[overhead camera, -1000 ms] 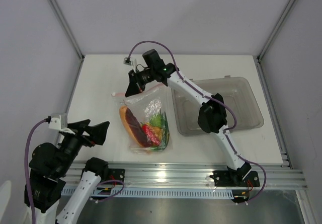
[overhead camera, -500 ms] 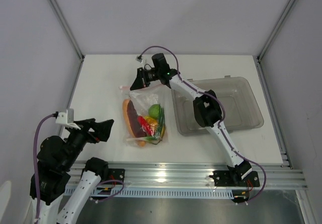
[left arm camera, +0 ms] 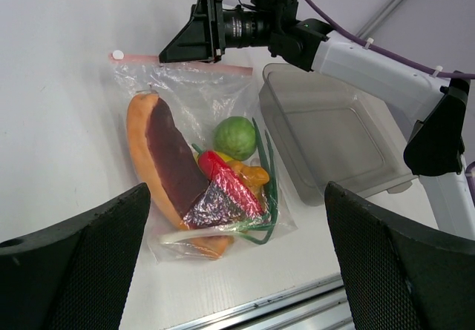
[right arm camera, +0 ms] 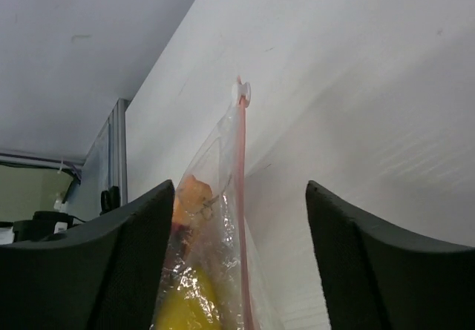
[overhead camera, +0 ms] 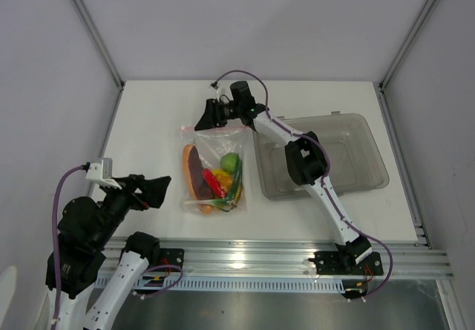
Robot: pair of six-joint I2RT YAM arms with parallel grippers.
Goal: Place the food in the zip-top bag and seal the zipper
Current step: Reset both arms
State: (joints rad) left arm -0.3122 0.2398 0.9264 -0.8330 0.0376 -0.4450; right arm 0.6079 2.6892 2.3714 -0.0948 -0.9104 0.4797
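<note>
The zip-top bag (overhead camera: 215, 170) lies flat on the white table with the food inside: an orange and purple piece (left arm camera: 167, 159), a red chili (left arm camera: 223, 178), a green round fruit (left arm camera: 235, 137), a yellow-orange fruit (left arm camera: 251, 174) and a green scallion (left arm camera: 269, 193). The pinkish-red zipper (left arm camera: 182, 64) runs along the bag's far edge, with a white slider (left arm camera: 117, 54) at its left end. My right gripper (overhead camera: 208, 122) stands open right at the zipper (right arm camera: 241, 189), the strip between its fingers with a gap on each side. My left gripper (overhead camera: 152, 189) is open, off to the near left of the bag.
A grey translucent bin (overhead camera: 326, 156) stands to the right of the bag, with the right arm's forearm passing over its left edge. The metal rail (overhead camera: 245, 259) runs along the table's near edge.
My right gripper has opened and let go of the zipper strip. The bag's mouth moved to the right and came down flat. The left gripper has shifted a little to the right.
</note>
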